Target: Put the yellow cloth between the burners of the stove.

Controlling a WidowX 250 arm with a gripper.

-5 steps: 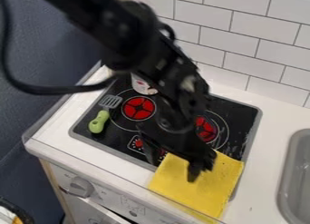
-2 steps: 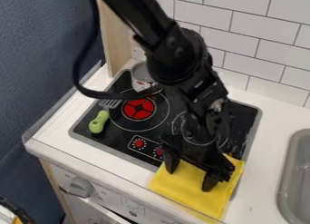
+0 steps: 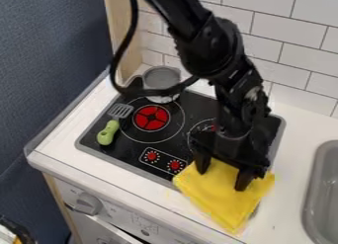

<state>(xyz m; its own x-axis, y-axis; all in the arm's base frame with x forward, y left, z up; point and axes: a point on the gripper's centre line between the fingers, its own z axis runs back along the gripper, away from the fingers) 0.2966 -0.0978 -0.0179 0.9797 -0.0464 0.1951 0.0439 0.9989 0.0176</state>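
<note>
The black gripper is over the upper part of the yellow cloth, its two fingers apart and their tips against the fabric. The cloth lies askew across the stove's front right edge and onto the white counter, creased near the fingers. On the black stove, the left red burner is uncovered. The gripper and arm hide most of the right burner. Whether fabric is pinched between the fingers is hard to see.
A green-handled spatula lies on the stove's left side. A metal pot or can stands at the back left. The grey sink is at the right, and a tiled wall rises behind.
The arm has shifted right since the earliest frame. The cloth has turned and bunched, its left corner drawn up toward the stove knobs.
</note>
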